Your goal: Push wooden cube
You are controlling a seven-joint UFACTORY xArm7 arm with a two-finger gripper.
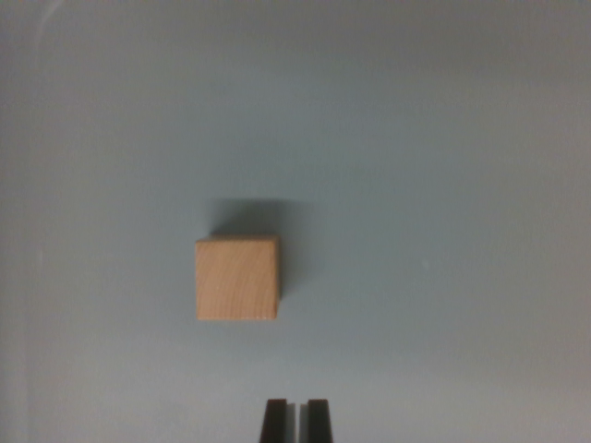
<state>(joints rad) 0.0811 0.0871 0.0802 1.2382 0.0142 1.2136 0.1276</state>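
Wooden cube [237,278] resting on the plain grey-blue table [443,166], alone, square top face turned toward the camera, grain lines faintly visible across it. Beyond the jaws and offset toward the wrist view's left of them, well apart, with a bare strip of table between the cube's near edge and the fingertips. No contact anywhere. Cube edges roughly in line with the closing axis of the jaws, not rotated noticeably. Dark soft shadow spreading from the far edge and along the side toward the wrist view's right.

Jaws at the bottom edge of the wrist view, only the two dark fingertips [275,420] showing, drawn nearly together with just a thin sliver of pale table between them, clenched on nothing. Gripper [296,420] centred slightly to the wrist view's right of the cube's right edge, so the cube sits off the line running straight ahead from the jaws. Table surface otherwise uniform, slightly brighter near the jaws and dimmer farther away.
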